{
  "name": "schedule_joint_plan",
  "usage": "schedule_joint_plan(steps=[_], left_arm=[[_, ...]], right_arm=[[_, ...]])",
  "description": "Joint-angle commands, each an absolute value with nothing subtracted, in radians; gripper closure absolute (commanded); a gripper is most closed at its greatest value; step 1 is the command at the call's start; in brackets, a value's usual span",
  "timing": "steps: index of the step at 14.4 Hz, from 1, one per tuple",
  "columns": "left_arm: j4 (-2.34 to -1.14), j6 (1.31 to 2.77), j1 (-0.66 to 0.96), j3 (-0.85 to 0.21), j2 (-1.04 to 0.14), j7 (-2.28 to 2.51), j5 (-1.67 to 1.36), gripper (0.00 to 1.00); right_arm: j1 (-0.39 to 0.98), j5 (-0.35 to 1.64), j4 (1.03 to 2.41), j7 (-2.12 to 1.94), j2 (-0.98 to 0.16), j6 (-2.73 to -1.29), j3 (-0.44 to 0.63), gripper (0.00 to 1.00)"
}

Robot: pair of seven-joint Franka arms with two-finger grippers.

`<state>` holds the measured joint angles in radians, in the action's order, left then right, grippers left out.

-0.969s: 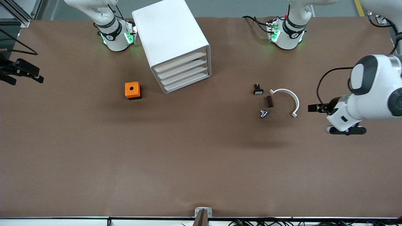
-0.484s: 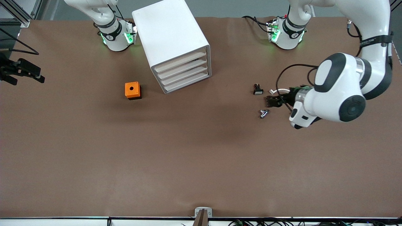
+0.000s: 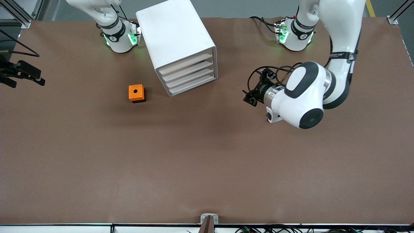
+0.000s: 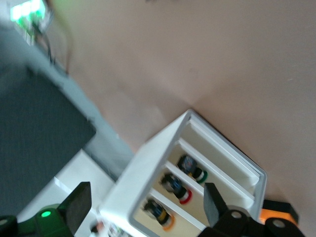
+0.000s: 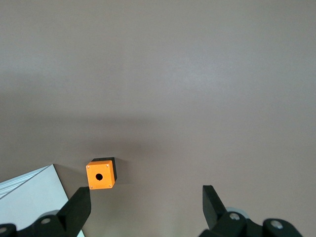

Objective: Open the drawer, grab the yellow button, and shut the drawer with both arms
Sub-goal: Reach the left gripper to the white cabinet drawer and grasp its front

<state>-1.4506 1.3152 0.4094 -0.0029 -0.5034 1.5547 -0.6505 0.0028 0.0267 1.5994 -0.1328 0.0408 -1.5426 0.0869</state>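
Observation:
The white cabinet (image 3: 176,42) stands near the right arm's base. Its top drawer (image 3: 186,63) sits flush with the three below. In the left wrist view the button (image 4: 160,216), with an orange ring on a black body and a blue bit, lies in the top drawer (image 4: 148,222). My left gripper (image 3: 250,97) is open and empty. It hangs well above the table toward the left arm's end from the cabinet and points at the drawer fronts (image 4: 146,202). My right gripper (image 5: 145,195) is open and empty. It is high over the table and waits, at the edge of the front view.
An orange cube with a hole (image 3: 136,93) sits beside the cabinet toward the right arm's end; it also shows in the wrist views (image 5: 101,174) (image 4: 279,217). Two lower drawers hold a red-ringed (image 4: 177,188) and a green-ringed (image 4: 192,169) button. My black right gripper pokes in at the right arm's end.
My left arm has swung from the left arm's end of the table toward the cabinet and now covers the small loose parts. The right arm has not moved.

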Motion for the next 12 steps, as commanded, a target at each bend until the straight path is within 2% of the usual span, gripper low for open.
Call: schedule_joint_plan(steps=[1,10,11,12], left_arm=[[-1.402,1.284,0.431,0.002,-0.578,1.773,-0.759,0.0],[-1.39,1.285,0.5,-0.005,-0.741,2.252,-1.035,0.0],[-1.39,1.285,0.509,-0.006,-0.747,2.287,-1.045,0.01],[-1.39,1.285,0.518,-0.009,-0.75,2.311,-1.06,0.07]], right_arm=[[-0.009,0.015,1.605,-0.144,0.061,-1.533,0.08,0.0],[-0.012,0.015,1.609,-0.132,0.078,-1.537,0.08,0.0],[-0.012,0.015,1.611,-0.13,0.077,-1.539,0.08,0.0],[-0.011,0.015,1.611,-0.13,0.077,-1.542,0.08,0.0]])
